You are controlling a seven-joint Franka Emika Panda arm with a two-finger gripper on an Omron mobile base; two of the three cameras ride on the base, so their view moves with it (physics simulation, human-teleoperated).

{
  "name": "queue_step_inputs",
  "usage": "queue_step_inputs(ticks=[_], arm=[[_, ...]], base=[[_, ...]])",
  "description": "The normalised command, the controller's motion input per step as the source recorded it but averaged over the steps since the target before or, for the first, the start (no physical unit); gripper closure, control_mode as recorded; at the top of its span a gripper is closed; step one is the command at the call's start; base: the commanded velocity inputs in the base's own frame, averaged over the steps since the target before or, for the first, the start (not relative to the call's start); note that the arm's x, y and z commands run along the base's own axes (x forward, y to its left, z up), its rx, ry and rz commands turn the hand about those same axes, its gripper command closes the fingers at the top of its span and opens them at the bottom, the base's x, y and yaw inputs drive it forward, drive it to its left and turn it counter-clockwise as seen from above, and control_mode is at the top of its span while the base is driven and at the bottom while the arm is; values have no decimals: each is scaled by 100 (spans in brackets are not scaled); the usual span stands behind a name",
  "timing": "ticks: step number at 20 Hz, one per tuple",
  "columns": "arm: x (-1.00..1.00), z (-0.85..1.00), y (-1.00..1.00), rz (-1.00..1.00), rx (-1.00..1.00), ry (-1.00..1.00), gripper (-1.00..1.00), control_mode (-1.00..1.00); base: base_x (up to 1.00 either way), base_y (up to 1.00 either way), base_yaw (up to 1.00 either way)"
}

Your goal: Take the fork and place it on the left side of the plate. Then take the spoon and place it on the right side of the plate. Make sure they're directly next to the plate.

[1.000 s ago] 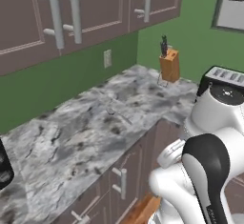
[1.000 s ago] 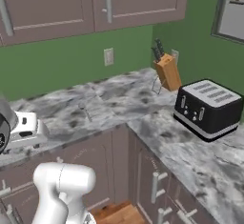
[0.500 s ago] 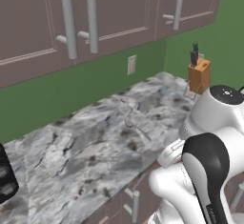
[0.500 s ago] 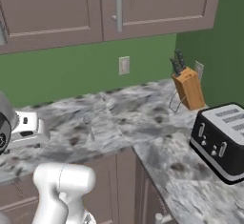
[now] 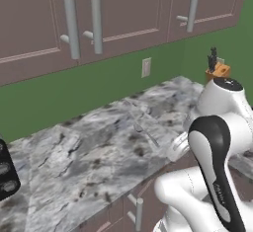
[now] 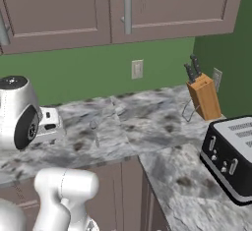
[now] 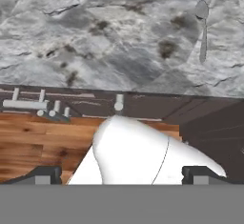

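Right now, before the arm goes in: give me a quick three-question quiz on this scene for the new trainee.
1. True or false: the gripper is shut on a utensil.
2. In the right base view, what stands on the counter near the knife block? A) a black toaster B) a kettle C) a fruit bowl
3. Fill in: in the hand view, the slim grey utensil lies flat on the ___.

Key: 1) False, the gripper is open and holds nothing. 2) A. 3) counter.
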Motion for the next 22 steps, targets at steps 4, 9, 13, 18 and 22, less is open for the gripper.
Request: queue_step_inputs(ticks=[4,9,13,18,22], arm=[[100,-2,-12,23,9,10,-100,-100],[95,-14,-26,19,7,14,-100,-100],[43,-45,-22,3,0,16,-100,-100],[38,-51,3,-11,0,12,-100,-100],[45,-50,20,-16,0,6,-100,-100]], base=[[0,0,0],[0,0,0],[0,0,0],[0,0,0],[0,0,0]])
